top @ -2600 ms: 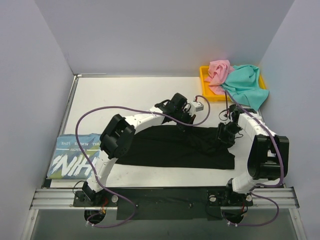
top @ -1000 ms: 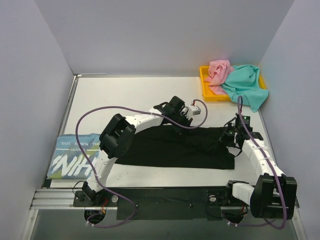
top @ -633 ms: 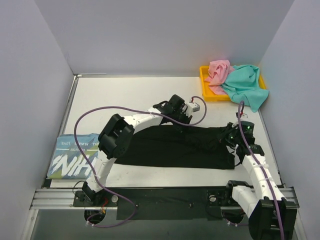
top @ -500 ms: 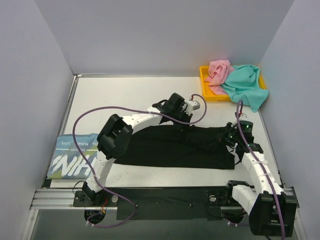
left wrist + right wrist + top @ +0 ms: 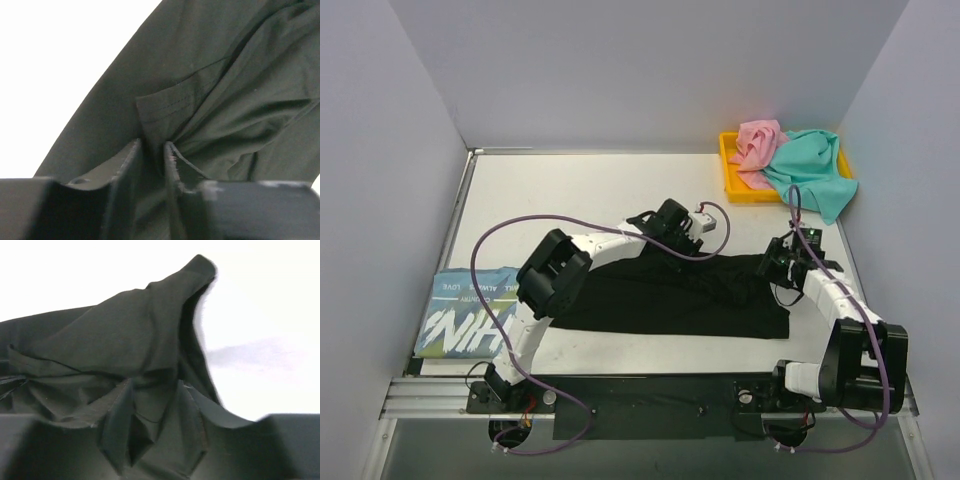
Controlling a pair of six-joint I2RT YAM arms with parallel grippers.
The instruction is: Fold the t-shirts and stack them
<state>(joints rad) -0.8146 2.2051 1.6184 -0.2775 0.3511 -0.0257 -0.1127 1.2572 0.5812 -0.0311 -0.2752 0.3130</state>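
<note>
Right arm (image 5: 840, 300) shifted; left fingers (image 5: 127, 170) and right fingers (image 5: 117, 415) each partly open over black t-shirt (image 5: 660, 295).

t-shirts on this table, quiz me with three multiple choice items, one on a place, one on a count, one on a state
1. Where does the light blue t-shirt lie?
A against the far wall
B at the table's near left edge
C hanging off the right edge

2. How many t-shirts are heaped at the yellow tray?
A two
B one
C four

3. The left gripper is:
A wide open
B out of view
C slightly open at the black t-shirt

Answers: 1 B, it lies flat at the near left in the top view. 2 A, only the pink t-shirt and the teal t-shirt are there. 3 C, the left wrist view shows its fingers slightly open at a black fold.
</note>
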